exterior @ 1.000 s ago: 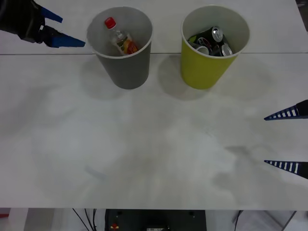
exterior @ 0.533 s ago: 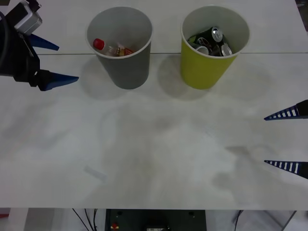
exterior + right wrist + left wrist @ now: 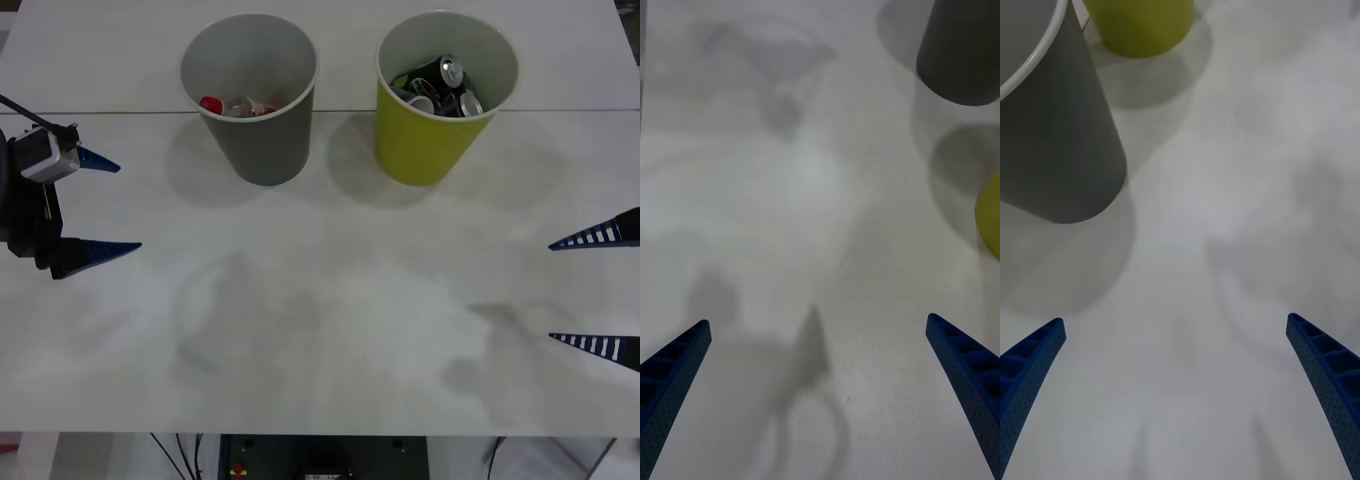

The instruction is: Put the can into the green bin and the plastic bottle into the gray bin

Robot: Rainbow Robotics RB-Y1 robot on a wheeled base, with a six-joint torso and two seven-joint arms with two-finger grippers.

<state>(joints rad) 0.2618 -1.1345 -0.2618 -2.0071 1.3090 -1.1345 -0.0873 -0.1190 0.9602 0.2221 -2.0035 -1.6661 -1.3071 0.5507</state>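
Two bins are standing side by side at the far edge of the white table [image 3: 320,330]. The plastic bottle [image 3: 235,104] is lying down inside the gray bin [image 3: 255,140], its red cap toward my left. Several cans [image 3: 440,85] are sitting in the green bin [image 3: 430,145] just beside it. I am holding my left gripper [image 3: 98,205] wide and empty over the table's left side, nearer me than the gray bin. My right gripper [image 3: 598,290] is hovering at the table's right edge, its fingers spread wide too, gripping nothing, well apart from both bins.
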